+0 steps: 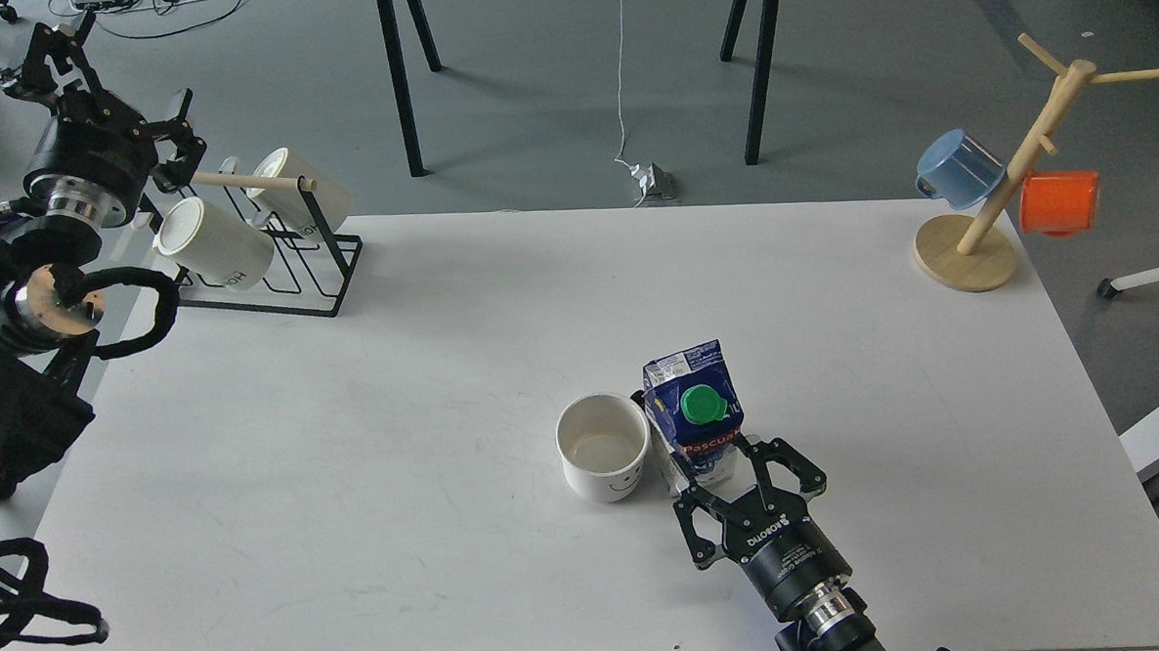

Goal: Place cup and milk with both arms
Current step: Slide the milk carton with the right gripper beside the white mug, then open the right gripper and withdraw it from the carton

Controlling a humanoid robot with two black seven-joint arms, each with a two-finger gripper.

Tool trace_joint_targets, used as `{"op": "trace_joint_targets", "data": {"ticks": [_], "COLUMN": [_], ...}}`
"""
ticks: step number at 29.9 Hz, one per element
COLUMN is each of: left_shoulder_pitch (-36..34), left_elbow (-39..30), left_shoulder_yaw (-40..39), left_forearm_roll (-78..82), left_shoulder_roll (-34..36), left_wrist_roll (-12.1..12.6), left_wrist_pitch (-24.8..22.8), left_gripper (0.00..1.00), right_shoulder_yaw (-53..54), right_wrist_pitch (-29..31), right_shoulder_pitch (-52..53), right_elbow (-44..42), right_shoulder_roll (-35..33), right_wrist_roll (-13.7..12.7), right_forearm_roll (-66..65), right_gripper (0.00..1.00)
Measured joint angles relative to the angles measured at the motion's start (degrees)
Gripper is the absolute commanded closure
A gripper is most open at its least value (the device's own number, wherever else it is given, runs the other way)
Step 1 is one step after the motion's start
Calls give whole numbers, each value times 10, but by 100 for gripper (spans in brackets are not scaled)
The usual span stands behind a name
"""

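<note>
Milk (pixel 698 410) stands upright near the table's (pixel 445 370) front middle, my right gripper (pixel 733 475) spread around its base, fingers not yet pinching as far as I can judge. Cup (pixel 602 447) sits just beside it on the left, nearly touching. Risk I see: closing off-centre tips the carton into the cup. My left gripper (pixel 165 138) hangs up by the mug rack (pixel 274 270), spread open.
</note>
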Motion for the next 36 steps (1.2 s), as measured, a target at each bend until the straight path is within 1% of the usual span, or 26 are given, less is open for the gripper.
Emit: {"op": "trace_joint_targets", "data": {"ticks": [1,14,27,30,32,36], "left_shoulder_pitch": [0,-3,-3,-5,-5,-7], "left_elbow": [0,0,0,0,0,-1], "left_shoulder_yaw": [0,-1,-1,-1,-1,-2], "left_forearm_roll": [0,0,0,0,-1,-3], "left_shoulder_roll": [0,0,-1,-1,-1,-5], "left_wrist_roll": [0,0,0,0,0,0], "left_wrist_pitch": [0,0,0,-3,-7,-13], "left_gripper": [0,0,0,0,0,0], "right_shoulder_yaw": [1,7,3,5,15,64], "right_wrist_pitch": [0,0,0,0,0,0], "right_shoulder_pitch": [0,-1,-44,-61,-78,-120], "right_elbow": [0,2,17,41,66,106], "right_shoulder_roll": [0,0,-2,-33,-65,-129], "right_wrist_roll": [0,0,0,-1,-1,-1], "right_forearm_roll": [0,0,0,0,0,0], "right_gripper": [6,4,2,2,2,2]}}
